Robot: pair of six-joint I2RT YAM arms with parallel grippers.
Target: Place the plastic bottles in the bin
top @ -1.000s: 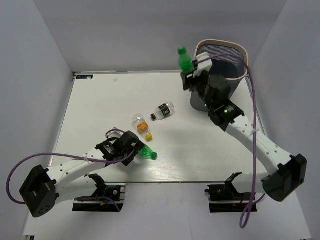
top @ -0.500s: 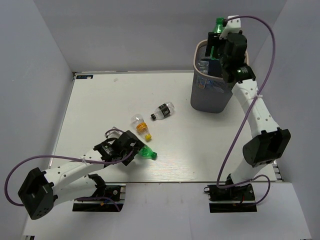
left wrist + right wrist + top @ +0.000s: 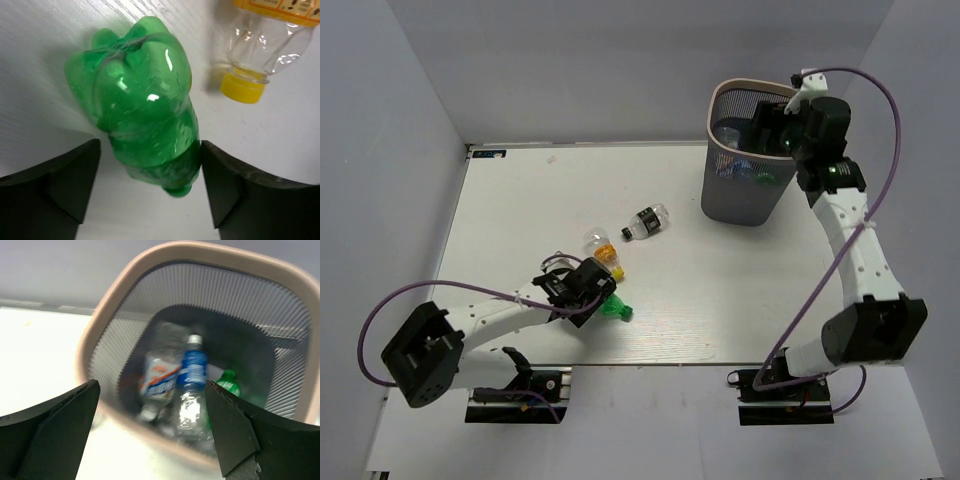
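My left gripper (image 3: 598, 292) is open and low over the table, its jaws either side of a green bottle (image 3: 616, 308) that lies there. In the left wrist view the green bottle (image 3: 145, 115) fills the gap, with a space at the left finger (image 3: 60, 180). A clear bottle with an orange label and yellow cap (image 3: 602, 248) lies just beyond, and it also shows in the left wrist view (image 3: 265, 45). A clear bottle with a black cap (image 3: 645, 222) lies farther back. My right gripper (image 3: 775, 130) hangs open and empty over the bin (image 3: 745, 195). Inside the bin (image 3: 200, 255) lie a blue-label bottle (image 3: 192, 370), a white-and-orange-label bottle (image 3: 160, 375) and a green bottle (image 3: 227, 382).
The white table (image 3: 520, 200) is walled in by grey panels on the left, back and right. The bin stands at the back right corner. The right arm (image 3: 855, 240) arcs up along the table's right edge.
My right gripper carried a green bottle over the bin and let it go; it is now open and empty. My left gripper has stayed close to the green bottle on the table.
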